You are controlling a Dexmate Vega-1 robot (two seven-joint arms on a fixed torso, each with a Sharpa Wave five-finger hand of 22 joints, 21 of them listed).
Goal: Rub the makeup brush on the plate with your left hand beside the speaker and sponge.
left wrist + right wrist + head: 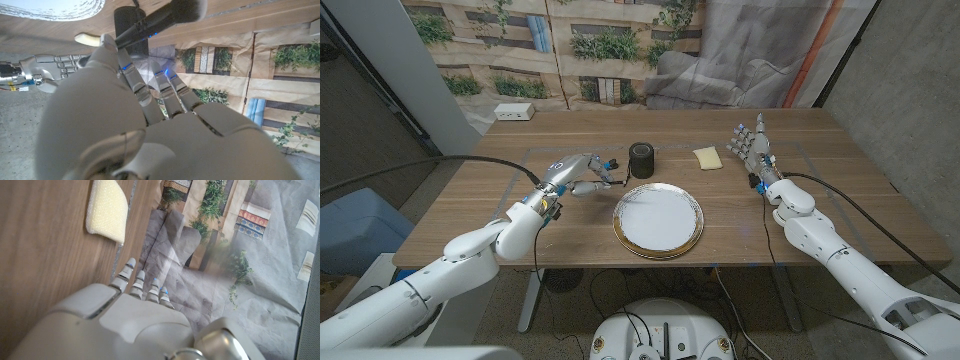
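Now, from my head view, my left hand [578, 172] hangs over the table [460, 215] just left of the plate [658, 220], fingers curled around the makeup brush [605, 176], whose dark length pokes out toward the plate's upper left rim. I cannot tell whether the brush tip touches the rim. The black speaker [641, 159] stands just behind the plate, close to my left fingertips, and the yellow sponge [707, 158] lies to its right, well apart from the brush. My right hand [752, 148] stands on its edge near the table's right side, fingers stretched up and spread, holding nothing; the sponge is just to its left. A white box [513, 112] sits at the far left corner of the table; any writing on it is too small to read.

Along my left wrist view, the back of my left hand [150, 125] takes up most of the picture, fingers closed on the brush [165, 17], its dark handle crossing in front of the speaker [131, 25] and ending in a blurred grey tip. A white patch of the plate [55, 7] shows beside it, a sliver of the sponge [89, 39] too, and my right hand [47, 70] is farther off. No label reads on the speaker.

Along my right wrist view, my right hand [135, 315] has its fingers straight and close together, empty, with the sponge [106, 211] lying on the wood just beyond the fingertips, not touching them.
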